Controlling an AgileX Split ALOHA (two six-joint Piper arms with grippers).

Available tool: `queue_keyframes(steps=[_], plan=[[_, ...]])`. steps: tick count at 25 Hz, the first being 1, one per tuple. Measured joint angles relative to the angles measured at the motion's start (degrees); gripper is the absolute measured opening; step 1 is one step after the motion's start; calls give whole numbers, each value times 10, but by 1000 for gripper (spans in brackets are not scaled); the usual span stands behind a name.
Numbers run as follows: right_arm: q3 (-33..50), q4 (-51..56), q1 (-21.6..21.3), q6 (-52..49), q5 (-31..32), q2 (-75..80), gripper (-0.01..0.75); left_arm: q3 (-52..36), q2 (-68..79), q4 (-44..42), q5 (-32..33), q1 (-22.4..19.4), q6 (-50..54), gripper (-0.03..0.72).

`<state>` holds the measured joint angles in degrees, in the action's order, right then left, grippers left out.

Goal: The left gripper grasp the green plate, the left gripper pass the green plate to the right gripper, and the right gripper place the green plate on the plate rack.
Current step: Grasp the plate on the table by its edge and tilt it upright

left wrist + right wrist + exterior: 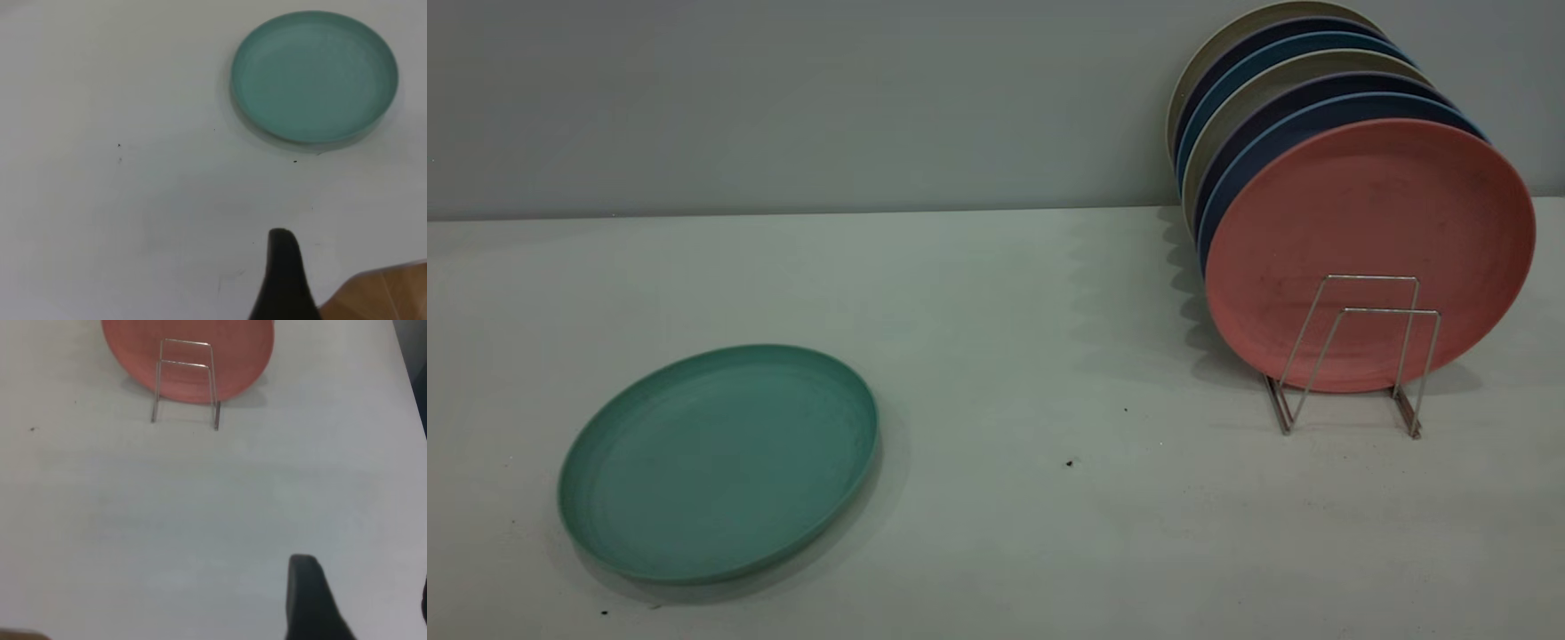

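Note:
The green plate (720, 462) lies flat on the white table at the front left; it also shows in the left wrist view (313, 77). The plate rack (1352, 356) stands at the back right, its two front wire loops bare; it also shows in the right wrist view (185, 383). Neither gripper is in the exterior view. My left gripper (357, 257) is well short of the green plate, with one black finger (283, 273) showing and nothing against it. My right gripper (365, 587) is over bare table, far from the rack, open and empty.
A salmon-pink plate (1369, 253) stands upright at the rack's front, with several dark blue and grey plates (1280, 98) behind it. The table's edge and wooden floor (380, 293) show beside the left finger. A grey wall runs behind the table.

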<state>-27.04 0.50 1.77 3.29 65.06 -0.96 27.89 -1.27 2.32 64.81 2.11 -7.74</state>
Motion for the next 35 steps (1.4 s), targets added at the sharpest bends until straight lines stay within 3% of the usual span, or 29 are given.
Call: queue_keyframes(steps=[35], plan=[[-8,12,0,-1,-9,9,416,4,9,0,-3,0,0,582]])
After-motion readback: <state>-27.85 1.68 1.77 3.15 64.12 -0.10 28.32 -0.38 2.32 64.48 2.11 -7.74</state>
